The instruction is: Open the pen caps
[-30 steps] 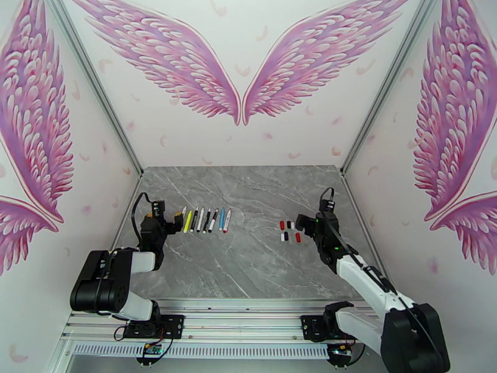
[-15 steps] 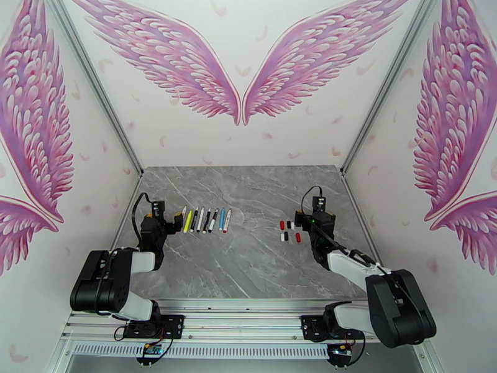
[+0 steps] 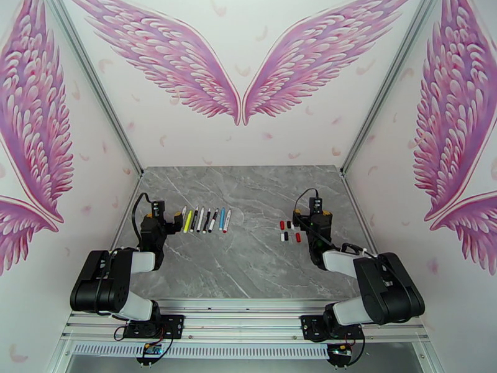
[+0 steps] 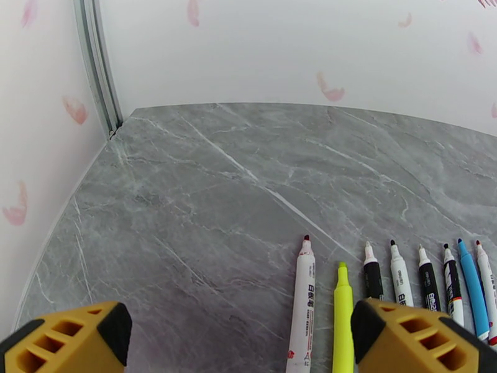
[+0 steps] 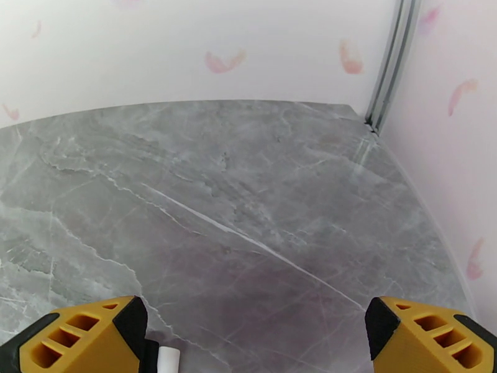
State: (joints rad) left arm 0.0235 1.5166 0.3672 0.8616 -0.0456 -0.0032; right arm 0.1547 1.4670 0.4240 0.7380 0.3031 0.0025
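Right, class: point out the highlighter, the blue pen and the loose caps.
Highlighter [image 4: 342, 315]: left wrist view, middle of its yellow barrel.
Blue pen [image 4: 471, 287]: left wrist view, middle of its barrel.
Caps [image 3: 282, 225]: top view, far-left red cap of the cluster.

I see bright, soft, white light all over. Nothing looks dim. The desk [image 3: 248, 200] has no glare, only a dull shine. Shadows are very faint: a soft darker patch lies just ahead of the right gripper [image 5: 256, 324]. Ahead of the left gripper [image 4: 239, 334] the picture is sharp, and I can see print on the pens [image 4: 373, 281] beside it. The desk's far edge looks bent in both wrist views. In the top view, small things near each gripper look tiny and fuzzy.
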